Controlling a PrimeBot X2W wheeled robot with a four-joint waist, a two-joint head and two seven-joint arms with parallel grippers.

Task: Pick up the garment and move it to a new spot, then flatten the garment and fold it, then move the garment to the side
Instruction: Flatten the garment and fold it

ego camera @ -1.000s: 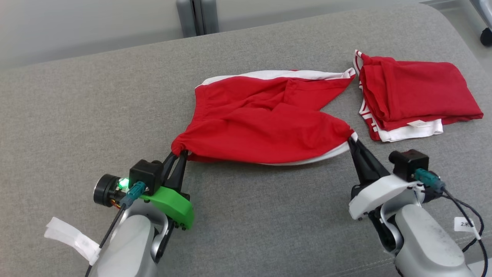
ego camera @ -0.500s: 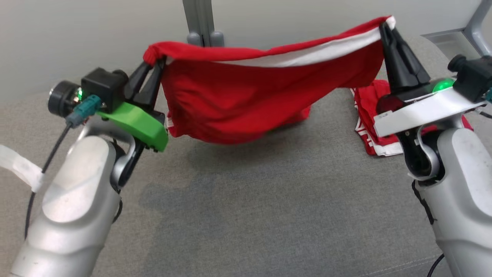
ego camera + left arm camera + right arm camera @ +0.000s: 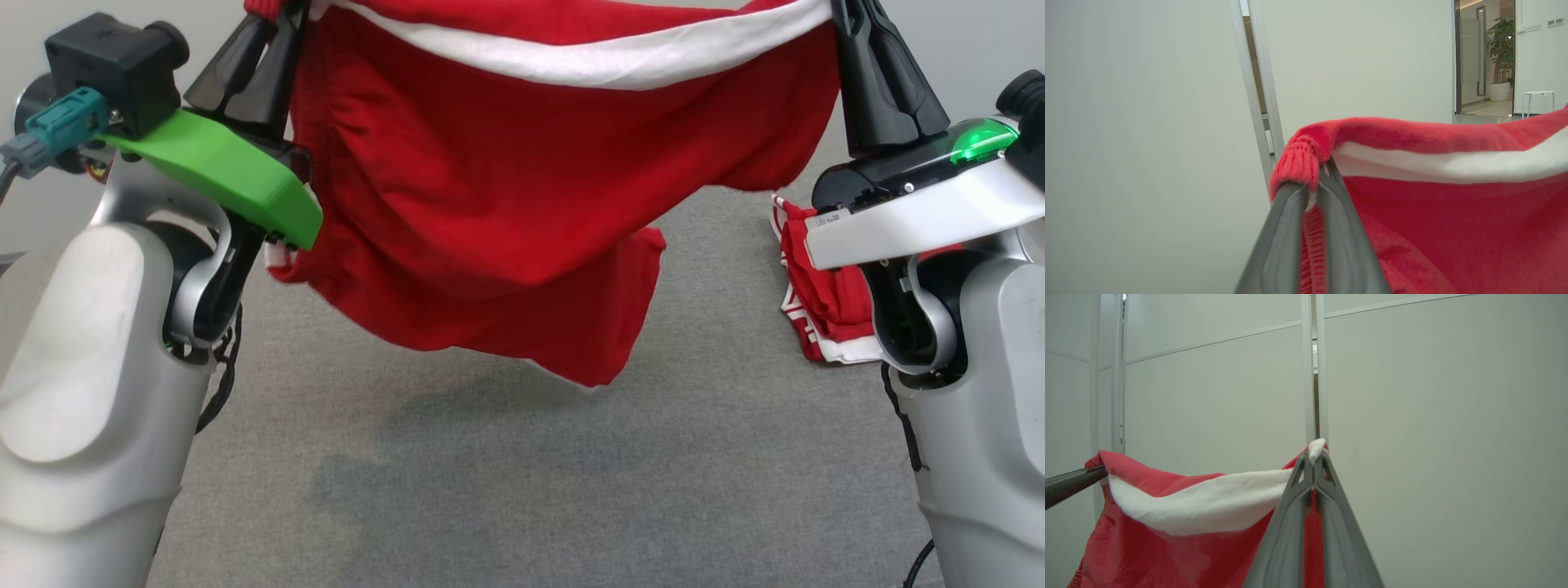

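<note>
Even light from above; the garment (image 3: 490,204) casts a faint, blurred shadow on the bench (image 3: 571,506) below it. Wrist views are slightly soft.

The bench (image 3: 506,523) is covered in grey woven cloth and fills the lower part of the head view. On it, toward the robot's right, lies a pile of folded red clothes (image 3: 820,298) with white edging, partly hidden behind an arm (image 3: 980,392). A faint shadow (image 3: 490,482) darkens the cloth near the middle.
</note>
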